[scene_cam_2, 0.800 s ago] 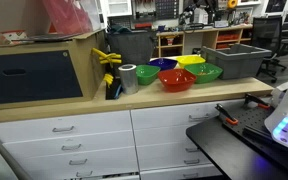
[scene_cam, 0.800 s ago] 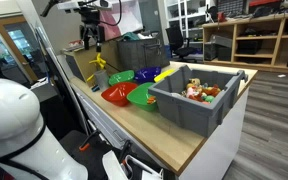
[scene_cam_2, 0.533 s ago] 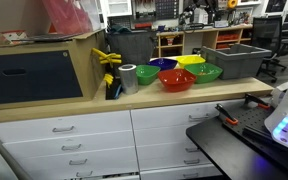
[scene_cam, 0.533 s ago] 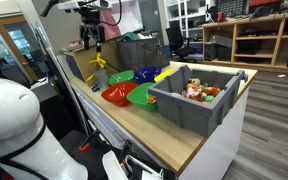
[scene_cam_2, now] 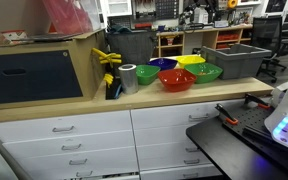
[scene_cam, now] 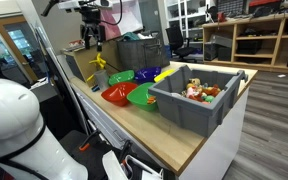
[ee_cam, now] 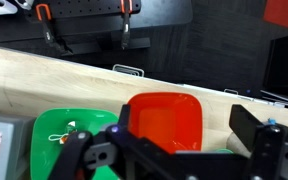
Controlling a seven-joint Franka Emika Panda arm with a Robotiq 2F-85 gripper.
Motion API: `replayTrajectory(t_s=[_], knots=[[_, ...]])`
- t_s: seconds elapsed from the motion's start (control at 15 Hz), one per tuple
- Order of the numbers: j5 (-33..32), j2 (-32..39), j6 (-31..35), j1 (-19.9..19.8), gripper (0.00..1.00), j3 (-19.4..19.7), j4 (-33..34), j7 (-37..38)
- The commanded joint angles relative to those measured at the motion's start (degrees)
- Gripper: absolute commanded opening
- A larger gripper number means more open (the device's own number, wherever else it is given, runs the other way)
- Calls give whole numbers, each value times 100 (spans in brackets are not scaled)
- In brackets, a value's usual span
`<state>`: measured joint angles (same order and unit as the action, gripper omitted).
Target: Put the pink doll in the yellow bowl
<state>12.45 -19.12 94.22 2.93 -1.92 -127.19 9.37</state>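
None of the bowls or toys has shifted over the last moment and the arm holds the same pose, so I judge the task has barely begun, with the reach for the toy not yet started. In an exterior view the gripper (scene_cam: 92, 40) hangs high, well beyond the red bowl (scene_cam: 114, 95) at the far end of the bench (scene_cam: 174, 150). It points downward and nothing hangs from it. A green bowl (scene_cam: 149, 75) sits just behind the red bowl, and on the near side stands the grey bin (scene_cam: 189, 118) with a heap of toys (scene_cam: 198, 92). The pink doll is probably among them, but they are too small for me to pick it out. In the other exterior view the yellow bowl (scene_cam_2: 191, 61) sits just behind the red bowl (scene_cam_2: 177, 80), and it looks empty. The arm is too blurred against the shelves to read there. In the wrist view the gripper (ee_cam: 174, 150) looks down at a slant toward the red bowl (ee_cam: 164, 122), with a green bowl (ee_cam: 59, 135) just beside it. The fingers (ee_cam: 256, 130) are spread wide and hold nothing.
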Motion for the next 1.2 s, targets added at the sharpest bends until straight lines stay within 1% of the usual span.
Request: replayTrajectory(t_s=[0.0, 0.53, 0.87, 1.13], knots=[[-97, 170, 144, -167, 100, 28, 244, -16], [-705, 721, 1010, -561, 100, 300, 670, -56], [-976, 1289, 1587, -829, 100, 605, 1116, 30], [-1132, 1792, 1852, -1081, 100, 906, 1600, 130]])
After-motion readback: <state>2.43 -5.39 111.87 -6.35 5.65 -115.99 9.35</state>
